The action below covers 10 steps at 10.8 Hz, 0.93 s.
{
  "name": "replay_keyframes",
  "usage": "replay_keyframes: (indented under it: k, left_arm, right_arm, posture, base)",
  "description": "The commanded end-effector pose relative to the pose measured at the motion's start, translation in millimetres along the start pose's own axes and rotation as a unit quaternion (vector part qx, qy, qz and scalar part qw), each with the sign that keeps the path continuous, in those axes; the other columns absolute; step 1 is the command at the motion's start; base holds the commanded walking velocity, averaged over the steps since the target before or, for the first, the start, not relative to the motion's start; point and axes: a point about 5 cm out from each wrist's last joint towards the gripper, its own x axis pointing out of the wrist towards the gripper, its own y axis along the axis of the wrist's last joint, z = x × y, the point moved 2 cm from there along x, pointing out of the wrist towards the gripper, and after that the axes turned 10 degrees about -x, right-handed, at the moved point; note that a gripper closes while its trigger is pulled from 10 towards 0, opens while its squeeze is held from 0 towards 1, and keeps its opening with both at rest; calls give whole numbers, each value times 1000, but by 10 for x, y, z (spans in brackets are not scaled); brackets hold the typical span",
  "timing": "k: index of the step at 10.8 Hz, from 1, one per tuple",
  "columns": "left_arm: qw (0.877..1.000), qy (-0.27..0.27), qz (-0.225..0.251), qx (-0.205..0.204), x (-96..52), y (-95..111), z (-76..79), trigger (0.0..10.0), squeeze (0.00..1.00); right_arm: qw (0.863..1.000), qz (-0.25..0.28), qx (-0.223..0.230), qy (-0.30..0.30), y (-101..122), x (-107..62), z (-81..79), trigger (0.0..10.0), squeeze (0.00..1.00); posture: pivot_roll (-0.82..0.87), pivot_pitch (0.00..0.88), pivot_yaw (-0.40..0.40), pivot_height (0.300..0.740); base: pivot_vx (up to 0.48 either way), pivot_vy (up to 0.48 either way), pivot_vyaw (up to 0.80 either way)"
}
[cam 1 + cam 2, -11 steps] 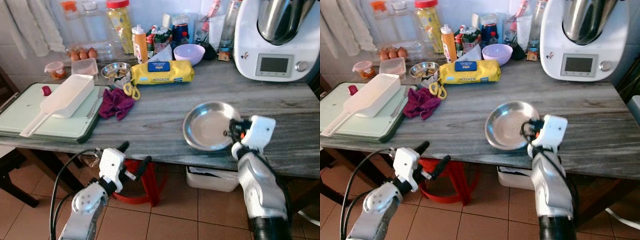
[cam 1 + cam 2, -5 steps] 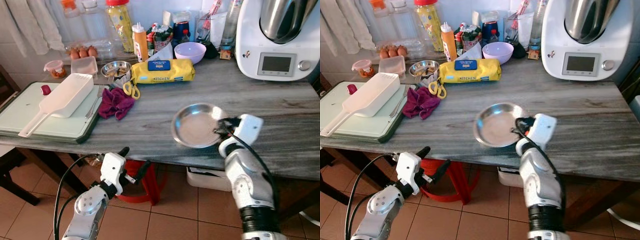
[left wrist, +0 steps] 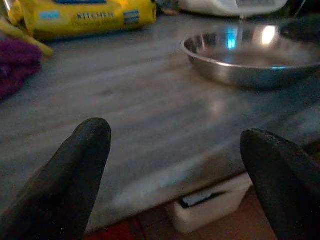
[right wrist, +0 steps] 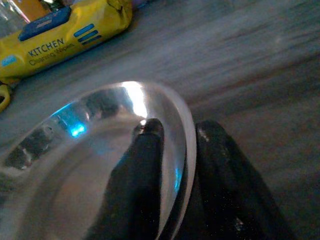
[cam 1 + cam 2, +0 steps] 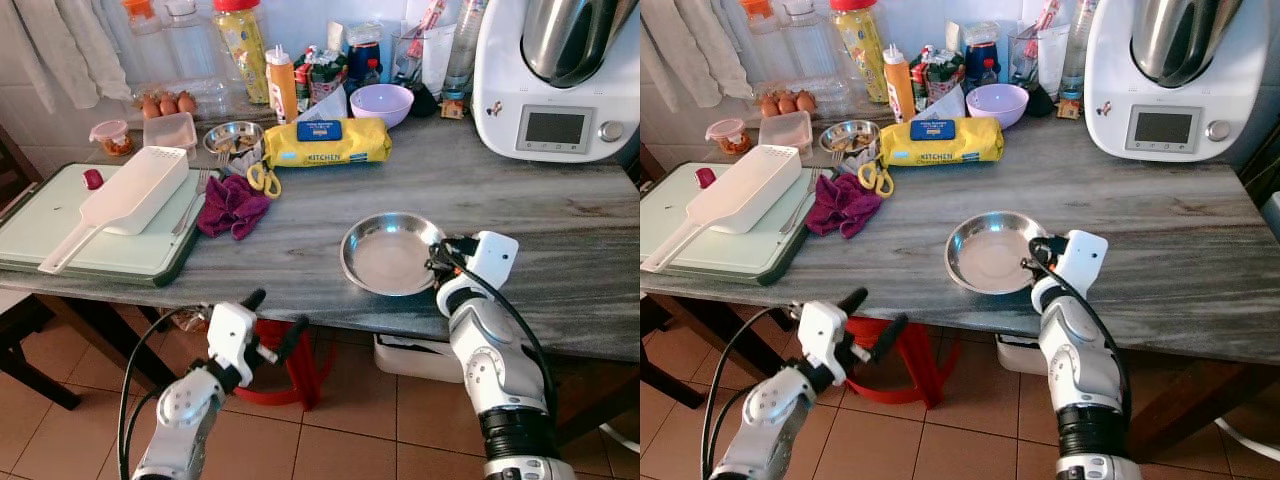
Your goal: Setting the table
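Now the right gripper [image 5: 437, 262] pinches the steel plate [image 5: 385, 255] rim; plate flat on the table [image 5: 300, 225].

This was a home kitchen. A grey wood-grain countertop [image 5: 300, 250] ran along a white tiled wall [image 5: 60, 110] and was crowded with cooking things: a white food-processor machine with a steel jug [image 5: 555, 75], brown eggs [image 5: 167, 104], a lilac bowl [image 5: 380, 104], a white-capped orange sauce bottle [image 5: 281, 87], a yellow pack of kitchen wipes [image 5: 324, 142] and a pale green cutting board [image 5: 60, 225]. Terracotta floor tiles [image 5: 340, 440] lay below.
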Motion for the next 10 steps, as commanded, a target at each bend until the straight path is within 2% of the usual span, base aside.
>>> replay_keyframes:
  k: [1,2,7,8,9,10]
  left_arm:
    - [1000,-8,23,10,41,173,-17,10000,0]
    - [999,-20,32,15,66,284,26,10000,0]
    - [998,-48,34,13,84,468,237,10000,0]
    - [998,-49,31,12,78,487,256,10000,0]
    - [998,-47,30,13,75,513,266,10000,0]
    - [999,-45,29,12,67,526,271,10000,0]
  right_arm:
    - [1000,1,5,4,22,24,-14,10000,1000]
    - [1000,-2,4,3,8,29,-12,10000,1000]
    - [1000,10,-7,-13,61,55,61,10000,1000]
    - [1000,26,-7,-15,116,52,85,10000,1000]
    - [997,66,-38,-12,267,24,96,10000,1000]
    - [995,91,-48,-16,385,-14,102,10000,1000]
  posture:
    - [-187,35,78,740]
    - [-187,35,78,740]
    - [-190,40,83,740]
    - [-189,41,80,740]
    - [-189,42,80,740]
    - [-187,44,78,740]
  base:
    - [0,0,0]
    - [0,0,0]
    - [0,0,0]
    - [0,0,0]
    - [0,0,0]
    - [0,0,0]
